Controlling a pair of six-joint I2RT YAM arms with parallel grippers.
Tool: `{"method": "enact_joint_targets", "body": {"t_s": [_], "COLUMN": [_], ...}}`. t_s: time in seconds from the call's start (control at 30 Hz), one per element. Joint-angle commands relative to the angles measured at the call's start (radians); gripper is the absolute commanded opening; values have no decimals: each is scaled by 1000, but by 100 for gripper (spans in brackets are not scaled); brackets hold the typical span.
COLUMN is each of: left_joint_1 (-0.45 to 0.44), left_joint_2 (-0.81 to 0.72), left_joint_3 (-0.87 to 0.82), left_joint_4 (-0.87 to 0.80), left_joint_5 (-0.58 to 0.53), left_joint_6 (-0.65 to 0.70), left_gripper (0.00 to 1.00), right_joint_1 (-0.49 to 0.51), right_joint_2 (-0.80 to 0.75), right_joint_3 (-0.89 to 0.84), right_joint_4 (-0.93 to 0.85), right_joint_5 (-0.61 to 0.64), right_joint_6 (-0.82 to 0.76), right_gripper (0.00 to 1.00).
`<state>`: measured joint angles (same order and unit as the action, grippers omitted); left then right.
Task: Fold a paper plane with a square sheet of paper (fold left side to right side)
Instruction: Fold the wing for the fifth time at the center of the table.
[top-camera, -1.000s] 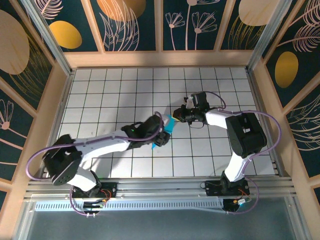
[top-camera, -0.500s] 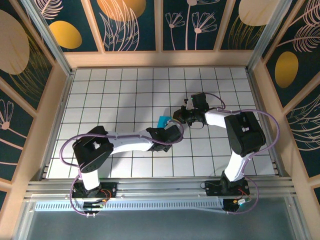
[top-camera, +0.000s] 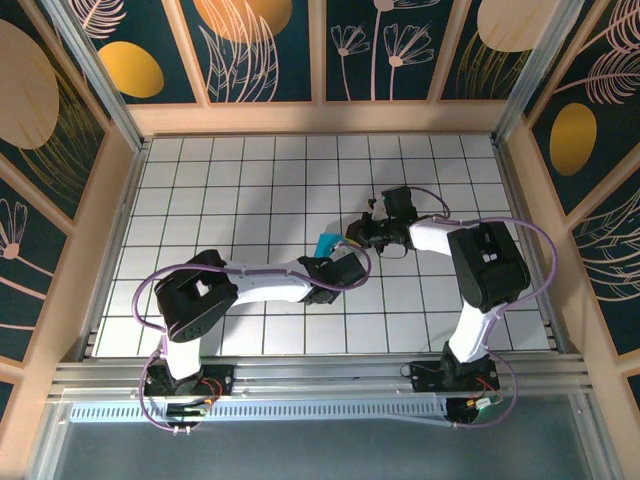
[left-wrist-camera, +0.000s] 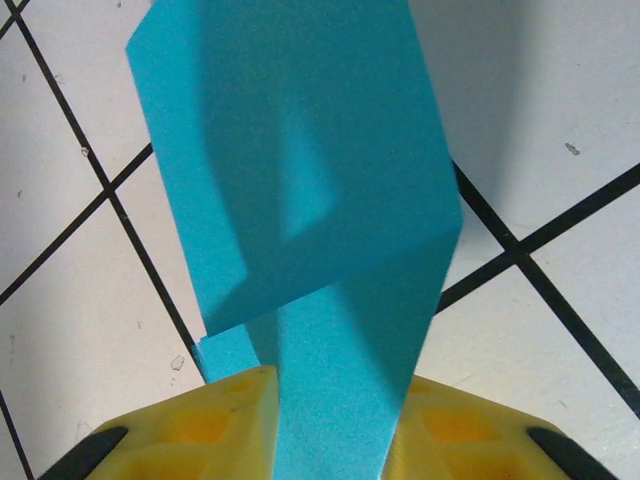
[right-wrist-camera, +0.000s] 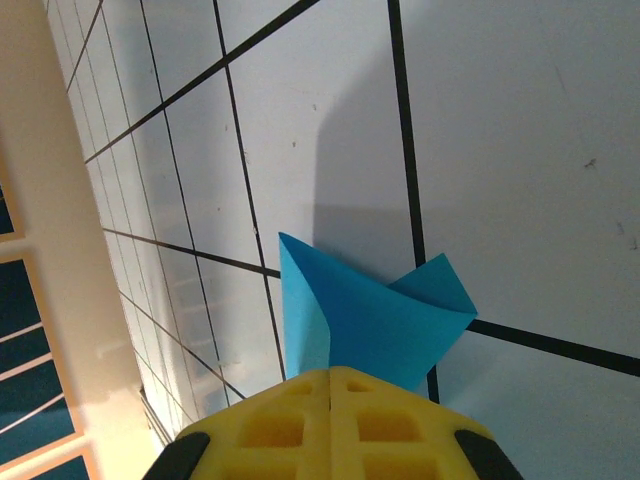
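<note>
The square sheet of paper (top-camera: 325, 243), bright cyan-blue and partly folded, stands up off the white grid table between my two grippers. My right gripper (top-camera: 358, 233) is shut on one corner of it; in the right wrist view the yellow fingertips (right-wrist-camera: 300, 400) meet and the paper (right-wrist-camera: 380, 320) fans out beyond them. My left gripper (top-camera: 347, 268) reaches in from the near side. In the left wrist view its jaws stand partly apart, and a band of the paper (left-wrist-camera: 300, 180) runs down through the left gripper (left-wrist-camera: 335, 400), meeting both pads.
The white grid table (top-camera: 220, 190) is bounded by a wooden rim and patterned panels on three sides. The left arm's elbow (top-camera: 195, 290) is raised at the near left. The right arm (top-camera: 485, 265) bends over the right half.
The left arm has swung its elbow in and its gripper moved down. Its jaws have narrowed around the paper. The right gripper has stayed shut on the paper.
</note>
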<state>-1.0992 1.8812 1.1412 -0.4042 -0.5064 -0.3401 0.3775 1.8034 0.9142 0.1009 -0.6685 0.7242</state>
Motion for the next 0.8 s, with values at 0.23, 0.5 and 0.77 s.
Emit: {"method": "enact_joint_targets", "body": {"t_s": [0.23, 0.5, 0.77], "left_joint_1": [-4, -2, 17], "left_joint_2": [11, 16, 13], "left_joint_3": [-1, 0, 19], "left_joint_4": [21, 34, 76], "left_joint_5": [26, 73, 182], "left_joint_6": [7, 15, 15], "left_gripper": [18, 4, 0], "right_joint_1": [-4, -51, -197], "right_joint_2": [17, -81, -298], "right_joint_3": [11, -39, -138], "right_joint_4": [-23, -45, -142], "right_joint_5": [45, 143, 273], "right_joint_6": [-5, -20, -94], "right_gripper": [0, 29, 45]}}
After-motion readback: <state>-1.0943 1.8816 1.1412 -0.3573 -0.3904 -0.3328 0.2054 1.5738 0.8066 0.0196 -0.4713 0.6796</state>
